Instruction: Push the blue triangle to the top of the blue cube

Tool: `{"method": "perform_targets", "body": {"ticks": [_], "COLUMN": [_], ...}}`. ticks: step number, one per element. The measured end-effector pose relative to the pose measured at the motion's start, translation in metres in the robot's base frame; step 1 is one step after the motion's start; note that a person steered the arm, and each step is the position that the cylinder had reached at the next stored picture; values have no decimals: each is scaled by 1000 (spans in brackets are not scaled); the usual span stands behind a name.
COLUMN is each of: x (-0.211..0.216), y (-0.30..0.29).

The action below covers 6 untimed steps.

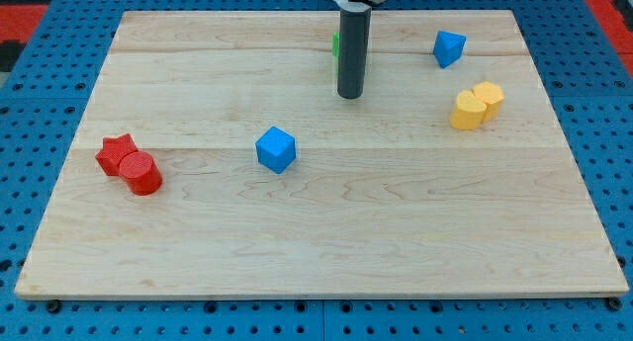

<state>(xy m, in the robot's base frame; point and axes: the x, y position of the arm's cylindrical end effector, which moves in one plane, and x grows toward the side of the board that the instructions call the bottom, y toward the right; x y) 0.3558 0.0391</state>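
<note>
The blue triangle point(448, 47) lies near the view's top right of the wooden board point(316, 232). The blue cube point(276, 149) sits left of the board's middle. My tip point(349, 95) rests on the board between them, above and right of the cube and well left of the triangle, touching neither. The rod hides most of a green block point(336, 44) behind it.
Two yellow blocks point(476, 106) sit together below the blue triangle at the right. A red star point(115, 152) and a red cylinder point(141, 174) touch each other at the left. A blue pegboard surrounds the board.
</note>
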Motion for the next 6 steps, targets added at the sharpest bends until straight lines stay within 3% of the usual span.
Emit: {"method": "perform_targets", "body": {"ticks": [3, 6], "x": [-2, -38], "y": [70, 176]}}
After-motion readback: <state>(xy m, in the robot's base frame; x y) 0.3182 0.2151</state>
